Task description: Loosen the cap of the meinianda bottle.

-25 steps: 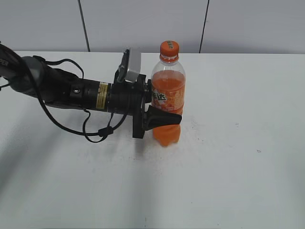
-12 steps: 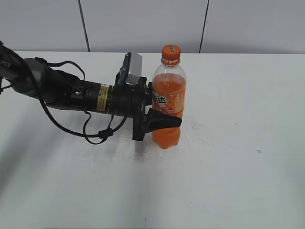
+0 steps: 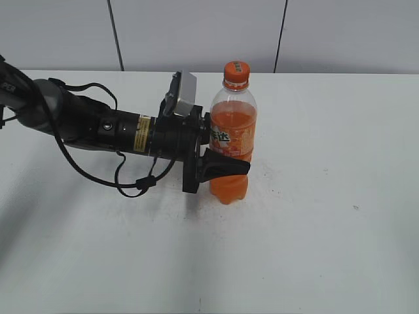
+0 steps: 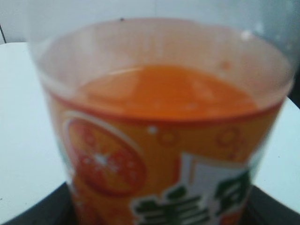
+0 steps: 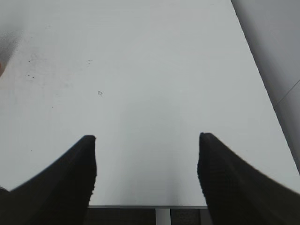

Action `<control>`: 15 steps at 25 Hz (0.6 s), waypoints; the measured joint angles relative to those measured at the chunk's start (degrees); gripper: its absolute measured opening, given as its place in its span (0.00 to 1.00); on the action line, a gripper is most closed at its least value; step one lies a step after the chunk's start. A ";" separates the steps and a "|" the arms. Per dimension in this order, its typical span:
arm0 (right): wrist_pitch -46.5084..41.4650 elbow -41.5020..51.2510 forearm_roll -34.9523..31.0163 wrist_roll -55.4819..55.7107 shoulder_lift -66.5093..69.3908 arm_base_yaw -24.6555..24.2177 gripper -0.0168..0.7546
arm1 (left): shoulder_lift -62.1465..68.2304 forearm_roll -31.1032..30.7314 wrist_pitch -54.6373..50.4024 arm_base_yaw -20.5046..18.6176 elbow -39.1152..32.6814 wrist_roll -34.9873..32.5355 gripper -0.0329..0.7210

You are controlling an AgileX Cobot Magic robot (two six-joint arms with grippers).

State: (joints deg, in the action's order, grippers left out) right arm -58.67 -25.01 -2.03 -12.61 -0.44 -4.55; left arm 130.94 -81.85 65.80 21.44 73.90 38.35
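Observation:
The meinianda bottle (image 3: 231,140) stands upright near the middle of the white table, with orange drink and an orange-green-white label. Its orange cap (image 3: 237,72) sits on top. My left gripper (image 3: 229,167) reaches in from the left and is shut on the bottle's lower body, one black finger across its front. The left wrist view is filled by the bottle (image 4: 159,140) close up; the cap is out of that view. My right gripper (image 5: 146,159) is open and empty over bare table and does not show in the exterior view.
The white table (image 3: 327,229) stretches around the bottle. Its edge (image 5: 150,206) lies just under my right gripper, with a grey wall or floor strip to the right. Grey wall panels stand behind the table. Black cables hang from my left arm (image 3: 98,124).
The bottle has been tipped from a slight lean to upright in my left gripper, and its cap has shifted slightly right. My left arm barely moved.

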 joint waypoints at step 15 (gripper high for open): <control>0.38 -2.42 -1.98 1.00 1.21 0.00 0.68 | 0.00 -0.02 -0.07 0.01 0.00 0.05 0.60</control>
State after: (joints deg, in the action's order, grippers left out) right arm -58.28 -27.43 -4.01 -11.60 0.77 -4.55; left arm 130.94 -81.87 65.73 21.46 73.90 38.40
